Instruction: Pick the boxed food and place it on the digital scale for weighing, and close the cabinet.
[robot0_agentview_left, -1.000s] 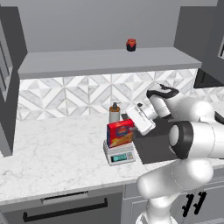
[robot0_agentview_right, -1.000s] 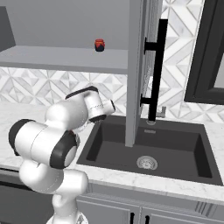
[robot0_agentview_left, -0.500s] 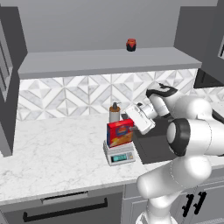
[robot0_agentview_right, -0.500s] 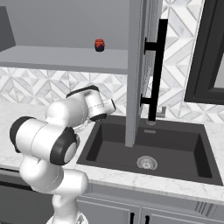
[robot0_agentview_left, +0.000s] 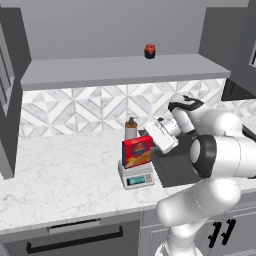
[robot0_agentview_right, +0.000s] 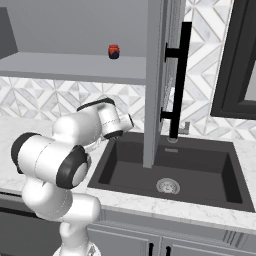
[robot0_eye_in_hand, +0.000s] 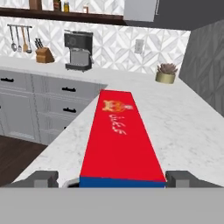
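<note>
Two fingertips (robot0_eye_in_hand: 43, 178) of the hand (robot0_eye_in_hand: 113, 180) stand wide apart either side of the one box (robot0_agentview_left: 137, 152), gripping nothing. The box stands upright on the one scale (robot0_agentview_left: 136, 177) on the desk (robot0_agentview_left: 60, 170). One jar (robot0_agentview_left: 149, 51) sits on the shelf (robot0_agentview_left: 125, 69). One cabinet door (robot0_agentview_right: 156, 80) hangs open.

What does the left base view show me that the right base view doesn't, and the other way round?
Left base view: the boxed food standing upright on the digital scale, a soap pump bottle behind them, and a lower drawer handle. Right base view: the open cabinet door with its black bar handle, hanging over the whole sink with its drain. Both: the small red jar on the cabinet shelf, the patterned backsplash and the robot arm.
</note>
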